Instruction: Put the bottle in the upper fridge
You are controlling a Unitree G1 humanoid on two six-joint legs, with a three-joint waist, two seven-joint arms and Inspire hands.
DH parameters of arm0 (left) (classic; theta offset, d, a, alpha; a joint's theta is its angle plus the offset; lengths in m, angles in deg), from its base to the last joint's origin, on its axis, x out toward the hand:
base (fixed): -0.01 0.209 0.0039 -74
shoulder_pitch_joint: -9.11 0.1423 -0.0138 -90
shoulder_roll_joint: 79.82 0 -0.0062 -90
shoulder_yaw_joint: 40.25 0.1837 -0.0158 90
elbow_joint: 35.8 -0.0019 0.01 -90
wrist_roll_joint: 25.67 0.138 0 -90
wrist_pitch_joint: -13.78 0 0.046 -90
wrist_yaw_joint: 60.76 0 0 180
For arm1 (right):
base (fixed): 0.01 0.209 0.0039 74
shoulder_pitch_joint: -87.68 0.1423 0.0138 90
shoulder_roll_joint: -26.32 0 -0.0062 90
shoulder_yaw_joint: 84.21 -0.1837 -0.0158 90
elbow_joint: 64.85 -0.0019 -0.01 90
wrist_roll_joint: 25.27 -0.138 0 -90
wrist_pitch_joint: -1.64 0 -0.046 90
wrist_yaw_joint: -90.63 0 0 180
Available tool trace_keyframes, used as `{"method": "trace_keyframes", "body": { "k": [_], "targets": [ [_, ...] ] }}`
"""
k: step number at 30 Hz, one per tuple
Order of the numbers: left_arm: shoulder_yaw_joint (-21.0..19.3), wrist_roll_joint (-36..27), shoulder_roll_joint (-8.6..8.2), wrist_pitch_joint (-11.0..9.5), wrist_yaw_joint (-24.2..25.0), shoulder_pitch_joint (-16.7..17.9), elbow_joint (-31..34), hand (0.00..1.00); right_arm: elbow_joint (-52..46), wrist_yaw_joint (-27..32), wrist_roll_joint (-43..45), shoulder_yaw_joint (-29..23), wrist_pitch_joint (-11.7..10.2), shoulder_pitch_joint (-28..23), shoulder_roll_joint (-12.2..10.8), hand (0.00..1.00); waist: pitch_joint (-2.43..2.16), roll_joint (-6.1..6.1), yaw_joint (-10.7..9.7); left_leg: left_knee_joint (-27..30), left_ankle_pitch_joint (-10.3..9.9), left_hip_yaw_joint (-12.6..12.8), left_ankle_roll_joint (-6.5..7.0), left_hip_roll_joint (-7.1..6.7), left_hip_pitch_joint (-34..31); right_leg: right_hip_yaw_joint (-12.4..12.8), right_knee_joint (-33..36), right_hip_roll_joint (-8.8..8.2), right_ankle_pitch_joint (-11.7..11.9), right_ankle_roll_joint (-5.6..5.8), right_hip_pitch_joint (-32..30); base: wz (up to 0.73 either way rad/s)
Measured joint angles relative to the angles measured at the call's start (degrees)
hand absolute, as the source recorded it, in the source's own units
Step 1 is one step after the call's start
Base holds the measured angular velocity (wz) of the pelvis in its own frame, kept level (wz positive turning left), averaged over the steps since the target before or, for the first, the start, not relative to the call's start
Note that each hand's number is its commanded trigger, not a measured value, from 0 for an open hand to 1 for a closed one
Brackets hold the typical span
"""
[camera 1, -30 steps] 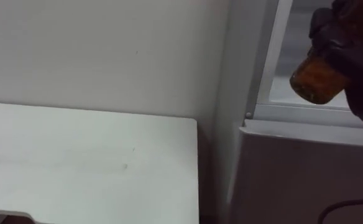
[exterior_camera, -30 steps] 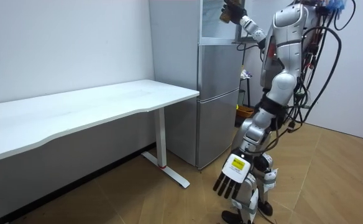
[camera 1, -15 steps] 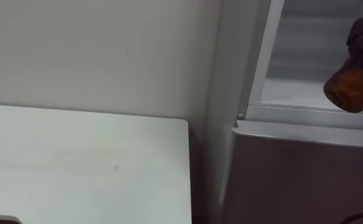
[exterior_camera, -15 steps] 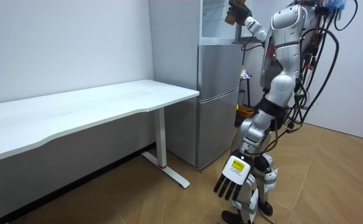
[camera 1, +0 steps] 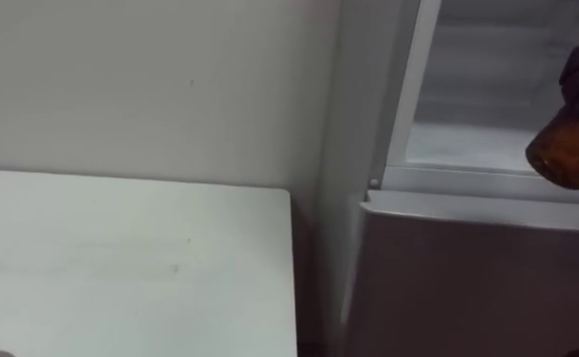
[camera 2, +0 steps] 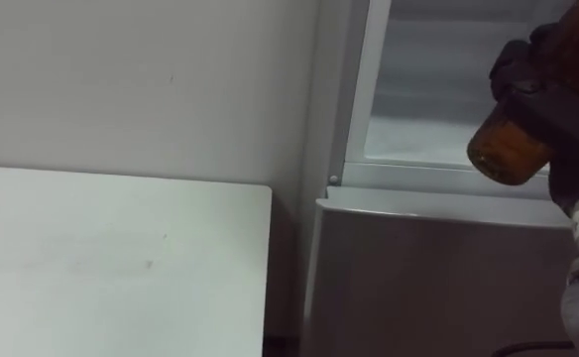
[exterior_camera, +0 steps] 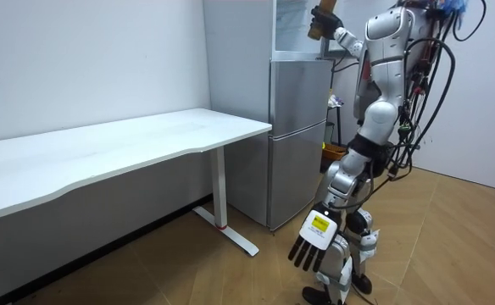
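Half done, by my reckoning: the right robot hand (camera 2: 555, 104) was clamped round the amber bottle (camera 2: 506, 151), held at the open upper fridge (camera 2: 418, 139), not yet set inside. The left robot hand (exterior_camera: 314, 244) hung low, fingers straight.

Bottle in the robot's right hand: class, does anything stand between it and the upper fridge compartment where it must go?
Nothing visible does. The right hand holds the bottle just in front of the open upper fridge compartment, above the top edge of the lower door, with no object between them.
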Motion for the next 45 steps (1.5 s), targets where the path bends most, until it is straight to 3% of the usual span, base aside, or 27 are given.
{"method": "trace_keyframes", "body": {
  "k": [5,10,18,20,22,25,28,34,39,45],
  "targets": [
    [-0.01,0.10,0.03,0.00,-0.05,0.05,0.03,0.00,2.21,0.41,-0.11,0.00,0.03,0.00,0.00,1.00,0.10,0.28,0.12,0.15,-0.21,0.46,-0.22,0.40,-0.02,0.44,0.03,0.33,0.05,-0.09,-0.19,-0.05],
    [0.00,0.51,-0.01,-0.03,-0.06,0.00,0.02,0.00,5.63,2.77,-2.89,-0.01,0.02,0.44,0.81,1.00,-0.12,0.84,0.50,0.03,-0.26,0.28,-0.38,0.52,0.36,-0.02,0.00,0.48,0.05,-0.09,0.30,0.00],
    [-0.18,4.35,-0.28,-0.01,-0.03,-0.22,-0.09,0.00,11.92,6.54,-3.93,-0.25,0.02,2.92,1.78,1.00,0.04,0.68,2.18,0.08,-0.29,0.28,-0.41,0.44,0.06,-0.43,0.06,0.36,-0.13,-0.26,0.08,0.00],
    [-0.19,6.04,-0.22,0.10,0.05,-0.22,-0.06,0.00,14.98,7.52,-2.30,-0.26,0.03,6.83,2.08,1.00,0.13,0.55,1.91,0.33,-0.25,0.27,-0.43,0.43,-0.33,-0.56,-0.03,0.35,-0.20,-0.37,-0.31,0.02],
    [-0.31,6.66,-0.21,0.32,0.45,0.00,0.38,0.00,18.74,9.18,-1.75,-0.28,0.02,11.08,4.15,1.00,0.29,0.10,1.85,0.46,-0.26,0.05,-0.45,0.34,-0.56,-0.96,-0.62,0.39,-0.40,-0.40,-0.37,0.09],
    [-0.32,6.64,-0.07,0.32,0.56,0.82,1.23,0.00,20.39,10.49,-1.76,-0.28,-0.01,13.56,7.04,1.00,0.35,-0.82,1.92,0.52,-0.23,-0.08,-0.52,0.35,-0.88,-1.32,-0.90,0.45,-0.67,-0.35,-0.31,0.09],
    [-0.26,6.64,0.06,0.23,0.55,1.42,2.02,0.00,20.47,11.18,-1.85,-0.20,-0.13,13.78,8.48,1.00,0.22,-1.84,2.49,0.43,-0.28,0.07,-0.66,0.42,-0.81,-1.53,-0.94,0.51,-0.75,-0.38,0.00,0.01],
    [-0.30,6.67,0.45,-0.61,0.52,1.08,1.99,0.00,25.47,10.58,-1.80,2.43,-0.36,14.21,9.95,1.00,0.30,-2.44,3.22,0.47,-0.62,-0.92,-0.90,0.49,-0.71,-4.15,-0.79,0.47,-0.74,-0.38,0.62,0.07],
    [-1.25,6.64,0.46,-0.53,0.53,1.17,1.78,0.00,30.91,9.39,-1.82,3.94,-0.34,15.56,9.98,1.00,0.32,-2.40,4.32,0.61,-0.64,-1.41,-0.92,0.48,-1.11,-4.52,-0.78,0.47,-0.75,-0.37,0.65,0.06],
    [-1.44,6.57,0.93,0.67,0.53,1.30,1.70,0.00,37.85,8.30,-1.79,7.50,0.53,19.35,11.07,1.00,0.24,-2.50,4.76,0.55,-0.64,-2.63,-0.94,0.21,-2.05,-5.56,-0.70,0.35,-0.76,-0.36,0.06,0.05]
  ]
}}
